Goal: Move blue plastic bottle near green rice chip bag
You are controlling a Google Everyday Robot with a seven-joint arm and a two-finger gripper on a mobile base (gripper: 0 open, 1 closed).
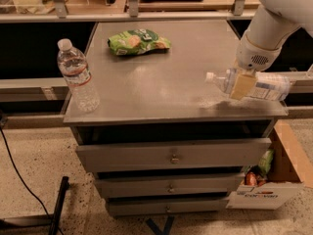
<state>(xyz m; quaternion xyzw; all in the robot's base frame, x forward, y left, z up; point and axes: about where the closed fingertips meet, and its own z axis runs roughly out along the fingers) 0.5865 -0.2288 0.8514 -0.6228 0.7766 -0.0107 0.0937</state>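
The blue plastic bottle (266,86) lies on its side in the air, just above the metal table's right front corner, with its white cap pointing left. My gripper (243,84) is shut on its middle; a tan finger pad (241,85) covers the near side. The bottle's shadow falls on the table (161,92) beneath it. The green rice chip bag (138,41) lies flat at the table's far centre-left, well apart from the bottle.
A taller ribbed water bottle with a red-banded label (78,77) stands upright at the table's left front corner. Drawers (173,155) sit below the tabletop. An open cardboard box (274,180) stands on the floor at the right. A shelf rail runs behind the table.
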